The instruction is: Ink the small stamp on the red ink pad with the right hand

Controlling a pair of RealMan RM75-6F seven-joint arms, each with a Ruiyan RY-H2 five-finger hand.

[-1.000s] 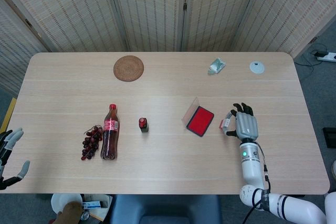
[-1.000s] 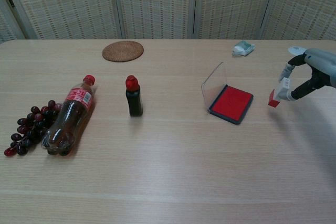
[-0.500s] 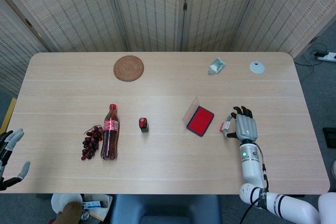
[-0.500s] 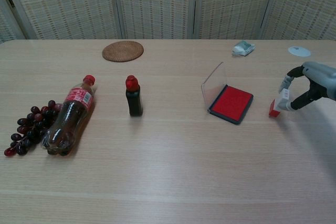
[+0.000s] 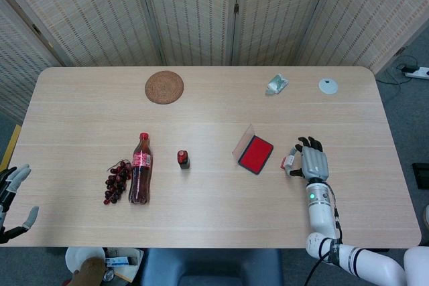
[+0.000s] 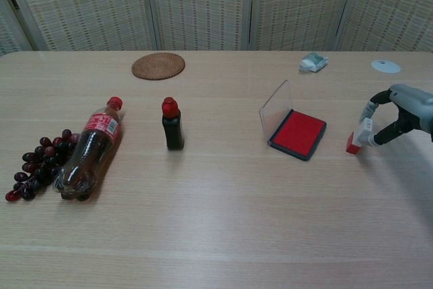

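Stamp [image 6: 354,142] sits at right of centre, pinched by the right hand [image 5: 312,161], with bare desk [image 6: 223,221] between it and the open ink pad [image 6: 298,132] to its left. Left hand [image 5: 9,199] hangs off the desk's lower-left edge, fingers spread and holding nothing. Bottle [image 6: 89,149] and grapes [image 6: 35,166] lie far left.

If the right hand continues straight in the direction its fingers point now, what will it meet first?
The right hand, holding the small stamp, points toward the table's far edge. That way looks free; the white disc lies slightly right of the line, though depth is uncertain. The red ink pad is off to its left.
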